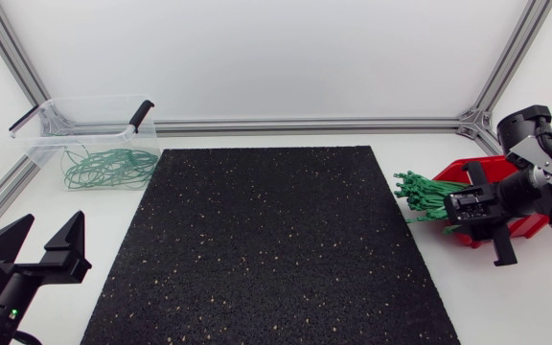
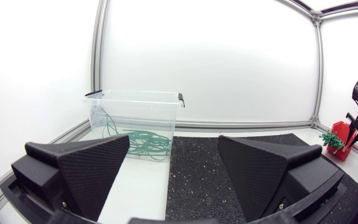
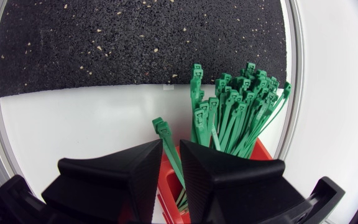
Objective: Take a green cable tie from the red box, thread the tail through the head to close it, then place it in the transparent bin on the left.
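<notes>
At ten o'clock from the black mat [image 1: 271, 244] we see the transparent bin [image 1: 51, 144], upright on the white table [image 1: 257, 139], with a loose heap of closed green loops [image 1: 108, 168] lying on its floor. At about eight o'clock from the mat, our left gripper [image 1: 54, 225] hangs off the mat's corner. Its two wedge fingers are spread wide with nothing between them, and its wrist camera looks across the table at the bin.

The mat fills the middle of the table. Off its right edge, at three o'clock, sits the red box [image 1: 472, 172], from which a bundle of green cable ties [image 1: 422, 195] fans out toward the mat, heads outward. Our right gripper [image 3: 171, 144] is directly over the box. Its fingers are drawn close together but not pressed shut. One green cable tie [image 3: 159, 126], leaning apart from the bundle, runs down through the narrow gap between them, and a sliver of red shows beside it, so we do not see it pinched.
</notes>
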Available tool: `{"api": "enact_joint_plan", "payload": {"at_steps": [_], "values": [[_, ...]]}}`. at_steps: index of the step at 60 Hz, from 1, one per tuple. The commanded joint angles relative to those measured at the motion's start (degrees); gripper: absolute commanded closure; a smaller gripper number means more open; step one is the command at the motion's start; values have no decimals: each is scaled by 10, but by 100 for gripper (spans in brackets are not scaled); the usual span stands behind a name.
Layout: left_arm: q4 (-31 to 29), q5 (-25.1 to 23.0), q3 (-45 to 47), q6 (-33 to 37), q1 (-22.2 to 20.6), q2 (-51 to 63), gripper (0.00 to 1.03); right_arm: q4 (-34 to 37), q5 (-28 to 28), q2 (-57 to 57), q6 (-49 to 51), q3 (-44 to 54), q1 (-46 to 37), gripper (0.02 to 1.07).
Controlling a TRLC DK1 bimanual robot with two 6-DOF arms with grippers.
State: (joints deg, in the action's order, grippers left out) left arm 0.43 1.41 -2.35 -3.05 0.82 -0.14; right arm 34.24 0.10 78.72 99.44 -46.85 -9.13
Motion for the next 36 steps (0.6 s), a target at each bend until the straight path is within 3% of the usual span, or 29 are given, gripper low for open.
{"api": "enact_joint_plan", "payload": {"at_steps": [1,36], "values": [[-12,4,23,-12,-5,-5,4,0,1,-9,2,12,5,80],[-14,4,23,-12,-5,-5,4,-29,9,0,0,33,7,84]]}}
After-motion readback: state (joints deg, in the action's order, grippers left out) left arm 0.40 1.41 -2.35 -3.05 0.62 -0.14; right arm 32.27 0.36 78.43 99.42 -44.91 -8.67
